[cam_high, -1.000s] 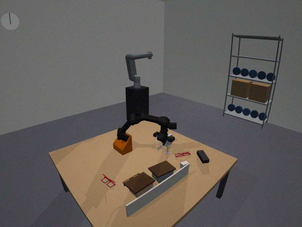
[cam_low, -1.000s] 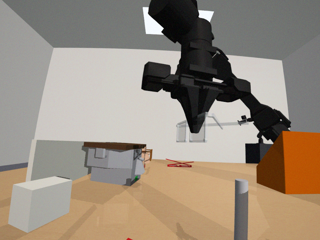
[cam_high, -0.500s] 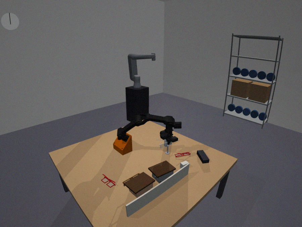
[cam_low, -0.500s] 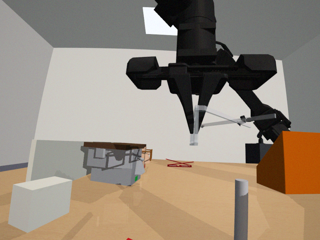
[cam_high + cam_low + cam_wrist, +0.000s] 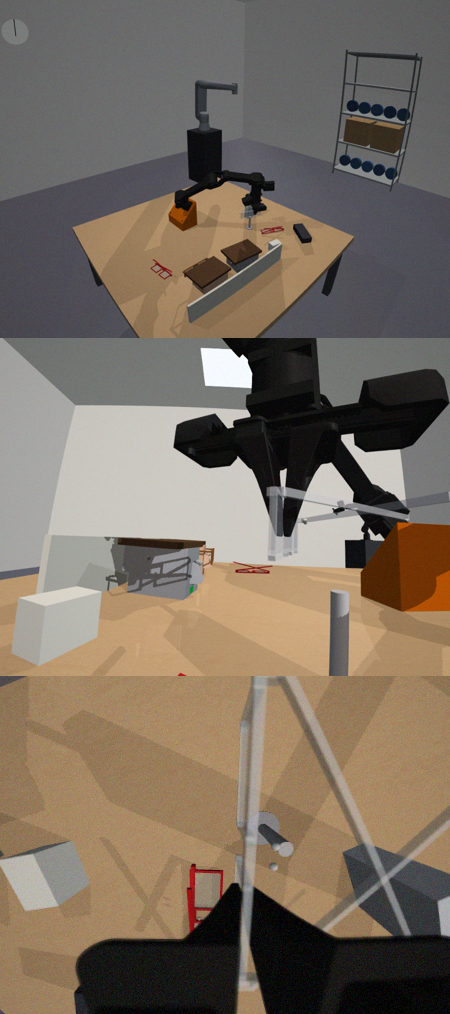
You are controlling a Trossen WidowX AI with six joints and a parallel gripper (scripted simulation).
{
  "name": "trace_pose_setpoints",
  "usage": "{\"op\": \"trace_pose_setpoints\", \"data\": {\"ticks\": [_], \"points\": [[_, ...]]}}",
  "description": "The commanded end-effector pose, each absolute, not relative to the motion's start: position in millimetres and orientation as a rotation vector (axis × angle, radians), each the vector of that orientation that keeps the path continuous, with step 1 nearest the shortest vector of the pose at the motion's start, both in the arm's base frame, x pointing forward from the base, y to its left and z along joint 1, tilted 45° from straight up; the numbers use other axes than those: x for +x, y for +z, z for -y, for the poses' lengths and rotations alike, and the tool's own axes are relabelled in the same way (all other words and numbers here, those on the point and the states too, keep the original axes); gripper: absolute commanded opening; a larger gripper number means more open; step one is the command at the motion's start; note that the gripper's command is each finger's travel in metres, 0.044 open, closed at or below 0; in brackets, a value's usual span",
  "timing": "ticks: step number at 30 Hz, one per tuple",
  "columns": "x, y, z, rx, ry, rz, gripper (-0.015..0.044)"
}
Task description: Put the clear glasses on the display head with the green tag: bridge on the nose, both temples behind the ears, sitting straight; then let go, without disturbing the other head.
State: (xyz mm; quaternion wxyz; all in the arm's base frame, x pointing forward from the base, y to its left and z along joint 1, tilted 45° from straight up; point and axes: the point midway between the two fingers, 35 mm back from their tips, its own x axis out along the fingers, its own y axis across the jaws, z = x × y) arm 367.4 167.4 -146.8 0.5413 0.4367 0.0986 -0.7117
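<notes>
My gripper [image 5: 283, 534] [image 5: 239, 890] is shut on the clear glasses [image 5: 272, 527] [image 5: 255, 776], pinching their front near the middle. The lenses hang downward, and the temples stretch away open behind and cross. The glasses are in the air, close to the thin grey post, away from both heads. The grey head [image 5: 160, 574] [image 5: 241, 250] with the green tag [image 5: 191, 589] stands under a brown slab [image 5: 160, 543]. Its nose points right in the exterior view; its face is hidden in the top view. The other head, under a brown slab [image 5: 208, 271], wears brown glasses [image 5: 196, 266].
A grey post [image 5: 249, 222] [image 5: 339, 632] stands near the gripper. Red glasses [image 5: 272, 229] lie beside it, others [image 5: 161, 269] [image 5: 252, 569] farther off. A pale panel [image 5: 236, 280] runs behind both heads. A white block [image 5: 275, 245] [image 5: 69, 621], black box [image 5: 302, 233] and orange block [image 5: 182, 218] are present.
</notes>
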Motion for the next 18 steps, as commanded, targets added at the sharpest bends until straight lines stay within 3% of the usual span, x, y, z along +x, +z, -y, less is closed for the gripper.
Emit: {"op": "trace_pose_setpoints", "data": {"ticks": [1,18], "points": [[366.2,-151.0,-166.5,1.039,-1.704,-0.227,0.0],[366.5,-157.2,-161.0,1.039,-1.704,-0.227,0.0]]}}
